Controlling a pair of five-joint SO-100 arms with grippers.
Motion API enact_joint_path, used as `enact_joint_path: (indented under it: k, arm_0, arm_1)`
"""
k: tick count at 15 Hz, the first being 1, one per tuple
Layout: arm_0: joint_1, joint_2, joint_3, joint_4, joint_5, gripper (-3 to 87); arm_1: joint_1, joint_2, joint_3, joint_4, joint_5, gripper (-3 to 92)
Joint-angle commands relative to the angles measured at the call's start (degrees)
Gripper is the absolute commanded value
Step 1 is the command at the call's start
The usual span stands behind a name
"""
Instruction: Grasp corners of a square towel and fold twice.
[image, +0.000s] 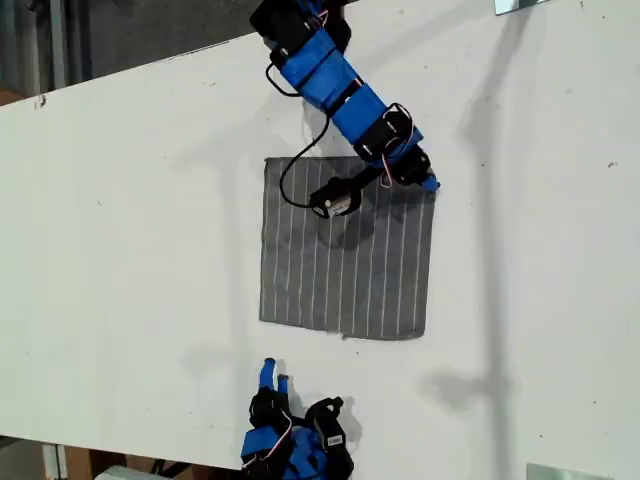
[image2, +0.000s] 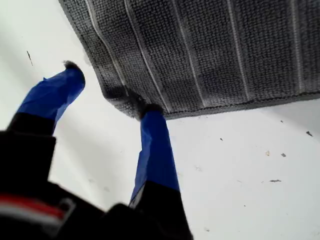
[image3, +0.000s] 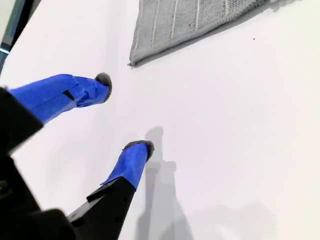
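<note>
Towel first: one grey square cloth towel (image: 346, 250) with thin white parallel stripes lies flat and unfolded on the white table (image: 130, 220), about the middle of the exterior view. Three of the four slightly rounded corners show there, the upper right one being hidden under a gripper, and none is lifted. I can read no brand, label or writing on the cloth, the table or the arms.

There are two blue-and-black arms. One reaches in from the top of the exterior view and ends at the towel's corner (image: 432, 190) on the upper right of that view. My first wrist view looks along it: my first gripper (image2: 112, 97) has its two blue-taped fingers spread, one fingertip (image2: 150, 112) touching the towel's corner (image2: 131, 107), the other fingertip (image2: 70, 70) on the bare table just off the cloth. Nothing is pinched between them.

The other arm sits at the bottom edge of the exterior view, below the towel's lower left corner (image: 266, 318) as that view shows it. My second gripper (image3: 122, 112) is spread as well, both blue fingers over bare table, empty, with the towel's corner (image3: 134, 61) near but apart from the fingertips.

A few dark specks mark the table.
</note>
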Motion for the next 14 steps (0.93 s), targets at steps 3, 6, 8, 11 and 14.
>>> enact_joint_path:
  k: [3, 6, 8, 11, 14]
  arm_0:
    - [0.8, 0.4, 0.2, -0.9, 0.7, 22.7]
    - [0.9, 0.4, 0.2, -1.0, 0.7, 22.6]
    - [0.9, 0.4, 0.2, -1.0, 0.6, 22.5]
    - [1.1, 0.4, 0.2, -1.0, 0.6, 22.5]
    - [6.1, 0.4, -0.9, -1.0, -2.4, 22.4]
  arm_1:
    - [-0.2, 0.9, 1.6, -0.4, 0.8, 27.5]
    - [-2.0, 1.8, 4.2, -0.4, 3.3, 27.8]
    - [-2.5, 1.8, 7.2, -3.3, 3.6, 27.5]
    - [-3.7, 0.5, 9.3, -8.7, 4.7, -0.1]
    - [-3.6, -0.4, 9.3, -10.6, 4.2, -0.1]
